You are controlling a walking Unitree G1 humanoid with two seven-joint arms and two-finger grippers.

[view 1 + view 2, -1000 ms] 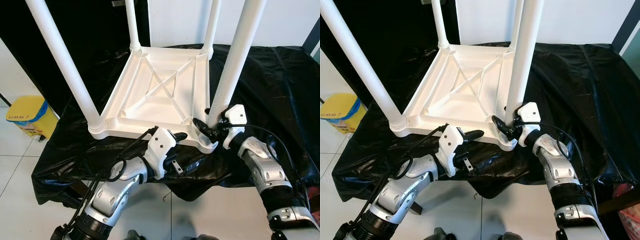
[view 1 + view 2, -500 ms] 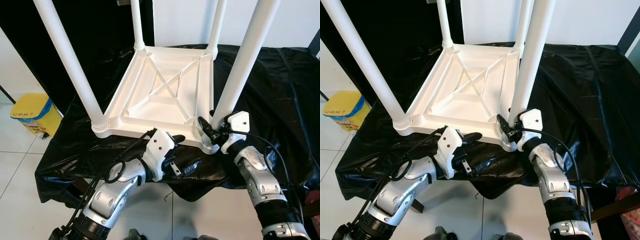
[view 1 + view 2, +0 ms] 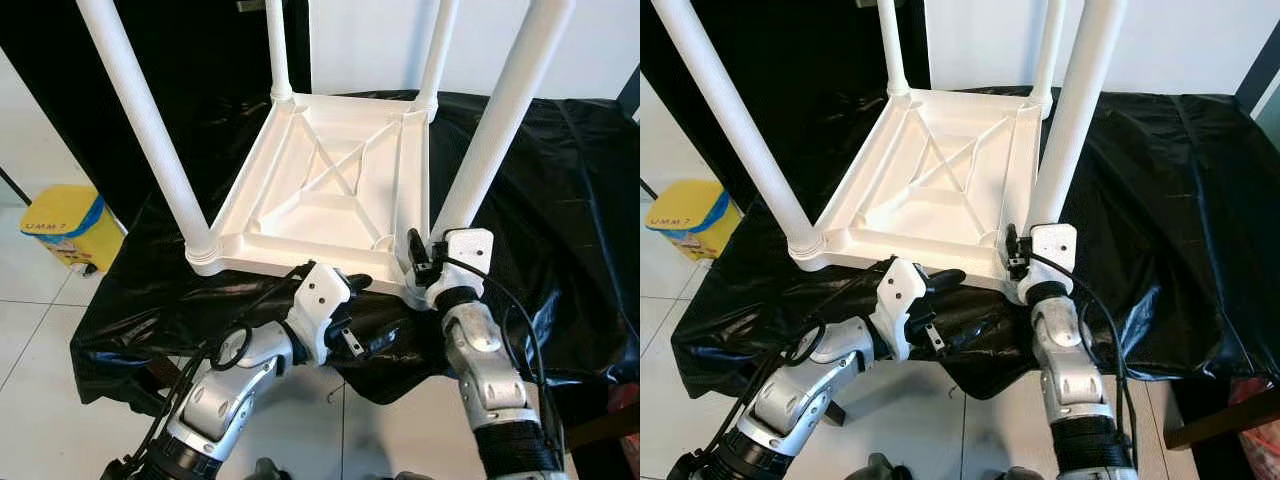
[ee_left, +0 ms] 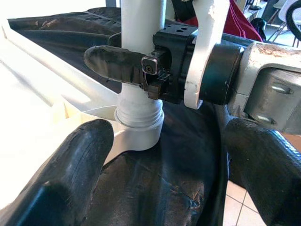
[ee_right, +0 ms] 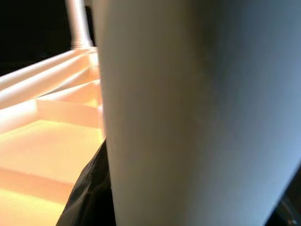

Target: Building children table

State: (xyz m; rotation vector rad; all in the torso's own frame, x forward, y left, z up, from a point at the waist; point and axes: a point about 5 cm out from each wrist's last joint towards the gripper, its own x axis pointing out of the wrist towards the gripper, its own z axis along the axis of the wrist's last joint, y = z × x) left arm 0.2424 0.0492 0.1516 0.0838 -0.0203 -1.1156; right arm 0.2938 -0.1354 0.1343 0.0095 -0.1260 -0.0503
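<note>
In the left eye view, a white children table (image 3: 340, 190) is seen lying upside down on a table covered with black sheeting (image 3: 560, 190), its ribbed underside facing up and four white legs rising from the corners; the near right leg (image 3: 495, 120) is seated in its corner socket, and the right pincer (image 3: 418, 262) is set against the base of that leg, one black finger being visible on the leg's left side; the left pincer (image 3: 352, 305) is held just in front of the near edge of the tabletop, its upper finger touching or nearly touching that edge and its lower finger below, over the sheeting; a yellow bin (image 3: 62, 228) is seen on the tiled floor to the left

In the right eye view, the same arrangement is shown, with the right pincer (image 3: 1014, 258) pressed at the foot of the near right leg (image 3: 1075, 110) and the left pincer (image 3: 936, 303) spread apart at the tabletop's near edge

In the left wrist view, the left pincer's two fingers (image 4: 75, 174) are seen wide apart with nothing between them but the black sheeting; beyond them the threaded collar of the leg (image 4: 139, 115) is seen in its socket, and the right pincer's finger (image 4: 115, 63) is laid across the leg above the collar

In the right wrist view, the leg (image 5: 197, 113) is seen very close, held between the right pincer's fingers; the tabletop's ribbed underside (image 5: 47, 132) is seen beside it
</note>
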